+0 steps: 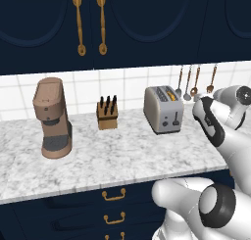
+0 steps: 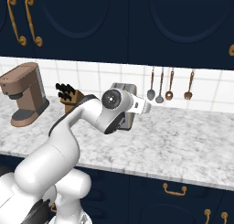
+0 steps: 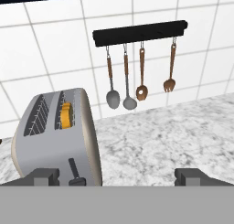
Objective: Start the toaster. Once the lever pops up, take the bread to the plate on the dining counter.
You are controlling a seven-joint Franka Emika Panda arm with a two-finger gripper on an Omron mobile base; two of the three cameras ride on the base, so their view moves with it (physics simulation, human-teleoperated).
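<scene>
Even, bright rendered light, no glare or blur. Soft shadows sit under the toaster and coffee machine. Upper cabinets read dark.

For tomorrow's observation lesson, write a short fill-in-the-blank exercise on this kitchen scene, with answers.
1. The bread sits in a slot of the ____.
2. The knife block stands between the toaster and the brown ____ machine.
3. On the wall rail hang ____ utensils.
4. The gripper has its jaws ____.

Answers: toaster; coffee; four; open
</scene>
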